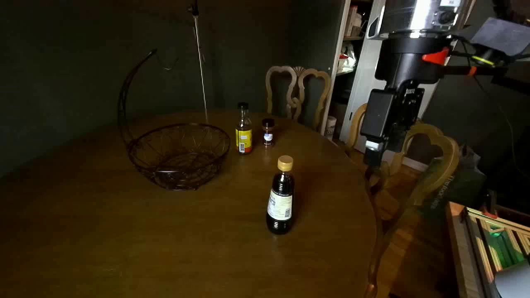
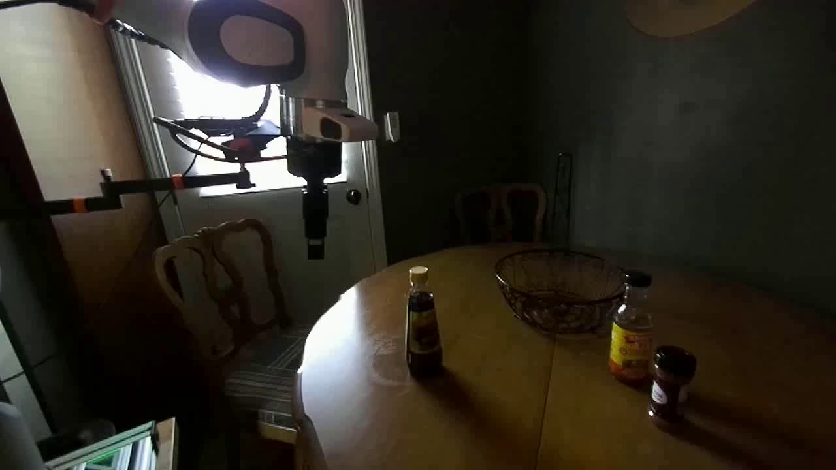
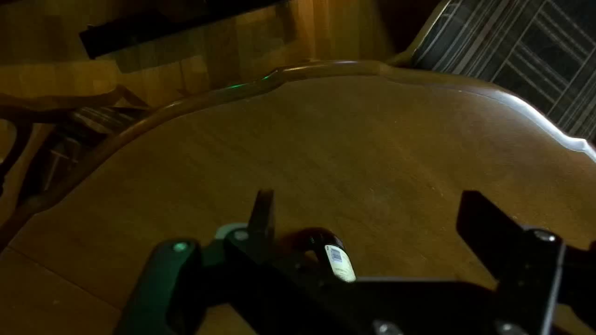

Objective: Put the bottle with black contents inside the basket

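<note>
The bottle with black contents stands upright on the table, dark with a yellowish cap and pale label, in both exterior views [image 1: 280, 203] [image 2: 423, 333]. In the wrist view its lower part [image 3: 339, 260] shows behind the gripper body, which hides the rest. The basket [image 1: 178, 170] is a round dark wire bowl with a tall arched handle, farther in on the table; it also shows in an exterior view [image 2: 555, 316]. My gripper [image 1: 374, 157] hangs above and to the side of the bottle, near the table edge [image 2: 316, 249]. Its fingers [image 3: 367, 197] are wide apart with nothing between them.
A yellow-labelled bottle [image 1: 244, 138] [image 2: 631, 343] and a tiny dark bottle [image 1: 268, 134] [image 2: 671, 385] stand close together near the basket. The wooden table [image 1: 186, 244] has a curved edge. Chairs [image 1: 298, 89] [image 2: 222, 281] stand around it.
</note>
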Controlling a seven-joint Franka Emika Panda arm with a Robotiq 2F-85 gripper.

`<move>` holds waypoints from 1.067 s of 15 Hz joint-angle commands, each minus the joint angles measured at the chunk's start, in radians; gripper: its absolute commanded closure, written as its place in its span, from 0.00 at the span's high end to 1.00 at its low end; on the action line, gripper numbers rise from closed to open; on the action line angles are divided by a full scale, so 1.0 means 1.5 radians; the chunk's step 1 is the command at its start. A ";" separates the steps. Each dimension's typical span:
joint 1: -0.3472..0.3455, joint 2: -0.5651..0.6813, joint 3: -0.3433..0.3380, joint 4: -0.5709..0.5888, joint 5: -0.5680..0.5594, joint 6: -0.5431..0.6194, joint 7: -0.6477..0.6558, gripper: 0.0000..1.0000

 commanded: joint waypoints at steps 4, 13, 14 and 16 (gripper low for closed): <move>-0.002 0.000 0.002 0.001 0.001 -0.002 -0.001 1.00; -0.003 0.086 0.005 0.017 -0.020 0.198 -0.032 1.00; -0.006 0.102 0.007 0.016 -0.033 0.231 -0.033 1.00; -0.002 0.137 0.004 0.022 -0.033 0.265 -0.041 1.00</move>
